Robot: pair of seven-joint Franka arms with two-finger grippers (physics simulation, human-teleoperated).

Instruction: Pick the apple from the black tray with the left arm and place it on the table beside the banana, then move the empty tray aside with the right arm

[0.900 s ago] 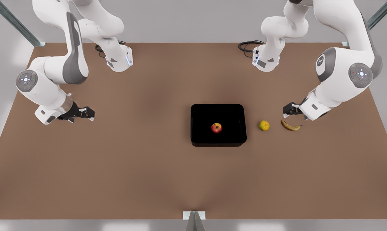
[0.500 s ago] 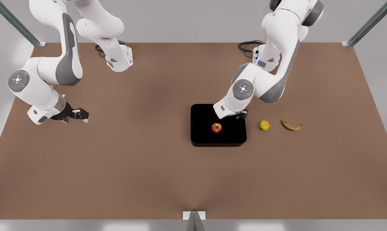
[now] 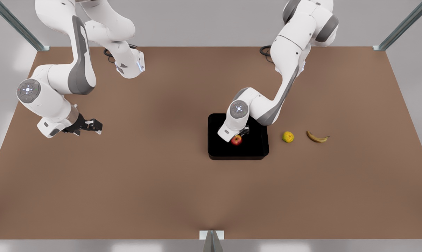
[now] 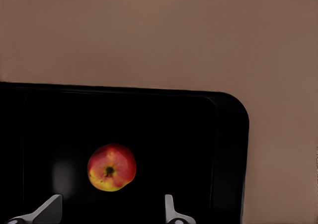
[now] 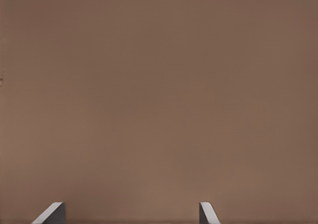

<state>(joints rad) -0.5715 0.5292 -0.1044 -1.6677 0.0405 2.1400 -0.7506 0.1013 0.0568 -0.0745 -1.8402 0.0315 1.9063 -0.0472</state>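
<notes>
Your left arm reached down from front view's right, elbow bent, wrist pitched downward. Your left gripper hung low, fingers spread apart. Your right arm waited folded at front view's left. Your right gripper hovered above counter, fingers parted.

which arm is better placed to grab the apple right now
The left arm. Its hand hangs open over the black tray, with the apple just ahead of its fingertips. The right hand waits open over bare table at the front view's left, far from the tray.
</notes>
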